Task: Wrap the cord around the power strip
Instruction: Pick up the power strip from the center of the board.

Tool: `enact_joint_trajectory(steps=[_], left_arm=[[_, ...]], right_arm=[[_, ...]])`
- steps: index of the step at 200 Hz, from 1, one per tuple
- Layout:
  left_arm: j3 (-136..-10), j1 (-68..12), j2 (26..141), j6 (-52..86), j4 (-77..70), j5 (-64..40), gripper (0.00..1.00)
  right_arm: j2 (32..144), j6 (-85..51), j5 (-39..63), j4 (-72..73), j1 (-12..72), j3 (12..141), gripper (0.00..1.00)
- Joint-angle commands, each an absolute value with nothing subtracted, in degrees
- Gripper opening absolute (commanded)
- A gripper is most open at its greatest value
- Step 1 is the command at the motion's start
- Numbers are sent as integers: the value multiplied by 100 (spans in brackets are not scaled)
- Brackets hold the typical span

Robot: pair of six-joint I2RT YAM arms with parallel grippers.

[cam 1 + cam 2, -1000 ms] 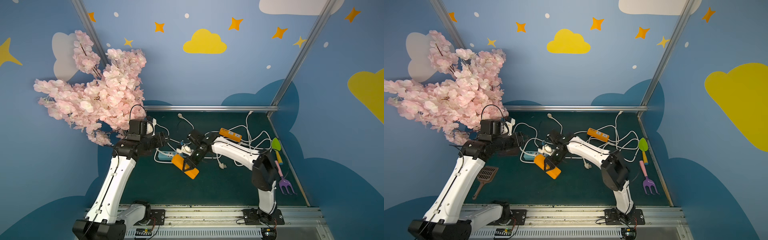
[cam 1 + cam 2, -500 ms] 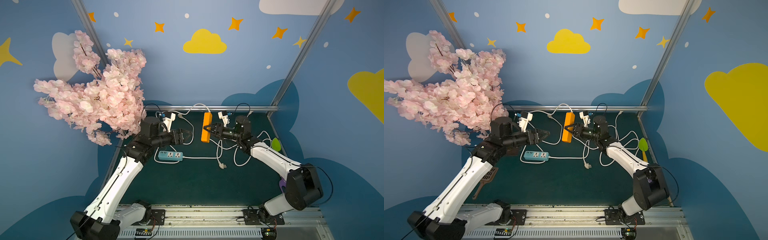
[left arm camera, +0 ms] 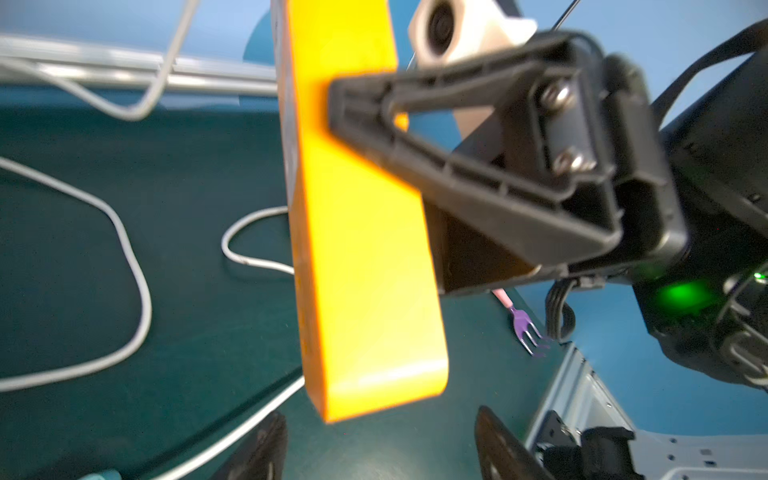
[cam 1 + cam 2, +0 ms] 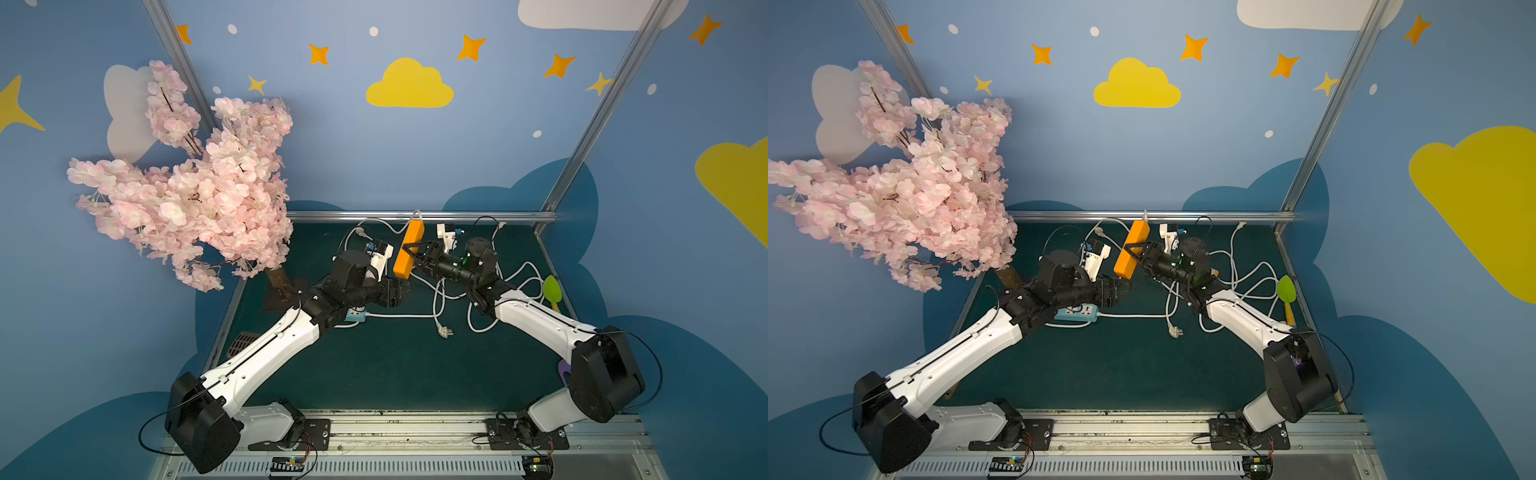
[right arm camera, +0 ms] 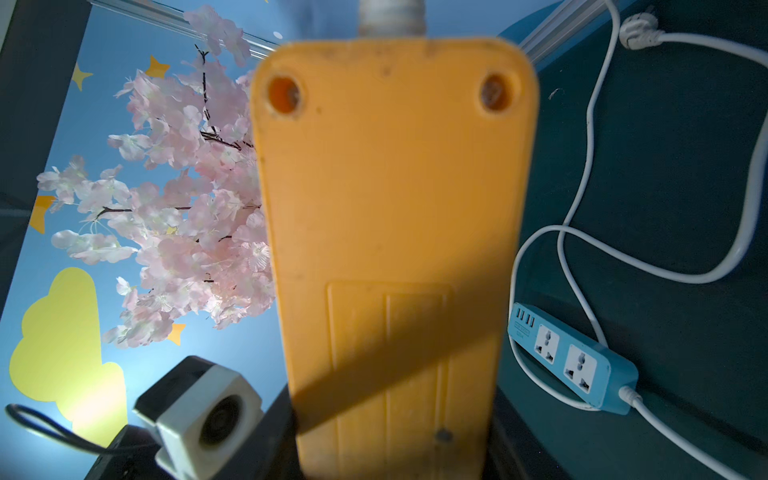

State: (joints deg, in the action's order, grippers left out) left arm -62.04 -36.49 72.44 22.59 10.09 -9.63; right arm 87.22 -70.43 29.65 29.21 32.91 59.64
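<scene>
My right gripper (image 4: 417, 255) (image 4: 1137, 254) (image 5: 390, 457) is shut on the orange power strip (image 4: 411, 235) (image 4: 1133, 239) (image 3: 357, 249) (image 5: 390, 199), gripping its middle and holding it upright in the air near the back rail. The white cord (image 4: 417, 215) (image 5: 390, 16) leaves the strip's upper end and trails away; its far end is lost among other loops. My left gripper (image 4: 401, 291) (image 4: 1123, 290) (image 3: 380, 444) is open just below the strip's lower end, touching nothing.
A blue power strip (image 4: 356, 315) (image 4: 1077, 312) (image 5: 573, 361) lies on the green mat, partly under my left arm. Loose white cords (image 4: 436, 299) tangle at the mat's right. A blossom tree (image 4: 199, 195) stands at the left. A green spade (image 4: 552, 289) and purple fork (image 3: 525, 328) lie along the right edge.
The right gripper has carried the orange strip from low at the centre up to the back. The left gripper has swung right and down to below the strip's lower end.
</scene>
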Motion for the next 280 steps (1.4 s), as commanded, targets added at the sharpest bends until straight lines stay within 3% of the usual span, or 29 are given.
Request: enact_joint_trajectory(steps=[1,46,64,83,114,175,201,245,280], left_arm=[[-5970,-3779,7129,1696,233,-391,65],[-5989,-3993,7364,992,83,12,47],[-5935,-4009,7383,910,-48,211,48],[-5868,-4011,7333,888,-202,406,58],[-5852,-4008,7441,803,-457,458,58],[-5753,-4004,7515,492,-935,404,18],[-5554,-4063,7472,145,-1134,369,3],[-4923,-4386,7605,-1119,-1922,1054,2],[-4792,-4887,7996,-2706,-2406,1866,3]], right_arm=[[8588,-7239,2801,3420,3382,5941,20],[8714,-7705,2894,3742,3425,5964,20],[8710,-7704,2875,3702,3481,5951,20],[8710,-7729,2865,3707,3489,5907,20],[8769,-7800,2907,3796,3524,5924,21],[8813,-7933,2969,3902,3485,5867,23],[8789,-8049,2955,3822,3413,5875,34],[8472,-7894,2700,2022,3162,6069,77],[8611,-7210,2634,-1475,2870,7189,81]])
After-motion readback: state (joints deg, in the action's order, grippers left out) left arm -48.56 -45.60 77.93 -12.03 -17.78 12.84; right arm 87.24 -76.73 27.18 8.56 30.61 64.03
